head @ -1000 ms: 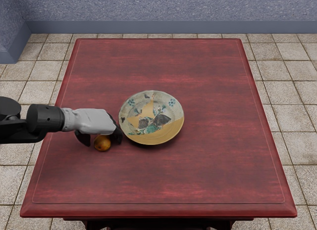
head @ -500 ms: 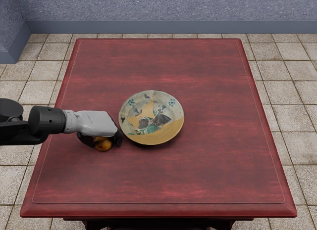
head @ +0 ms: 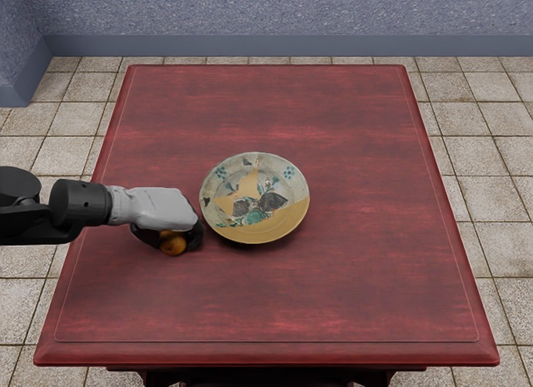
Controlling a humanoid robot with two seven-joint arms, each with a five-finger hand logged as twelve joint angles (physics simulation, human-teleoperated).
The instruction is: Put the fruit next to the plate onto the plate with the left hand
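Now starting at the near edge of the dark red rectangular wooden table [head: 333, 312], and finding streaked wood with a thin pale line running just inside the border. Moving a little farther in and leftward, meeting the small round orange-yellow fruit [head: 173, 245], sitting low at the tabletop just beside the plate's left rim and not on it; not managing to tell whether touching the wood or held a shade above it. Seeing the pale grey five-finger left hand [head: 162, 212] lying palm-down over that fruit and covering its upper part. Noting the dark fingers [head: 194, 233] curling down around the fruit, clasping it from both sides and leaving only its lower front peeking out. Following the hand back to the black cylindrical forearm [head: 58, 210], reaching in from the left edge and hanging partly over the table's left border. Passing right to the round shallow ceramic plate [head: 293, 219], ochre along its near side, cream above, painted with blue flowers and dark leaves, resting flat near the table's middle. Going beyond, crossing the far half of the red wood, then reaching the beige square floor tiles [head: 500, 195] and finally the speckled blue-grey wall [head: 291, 12] with its darker baseboard.
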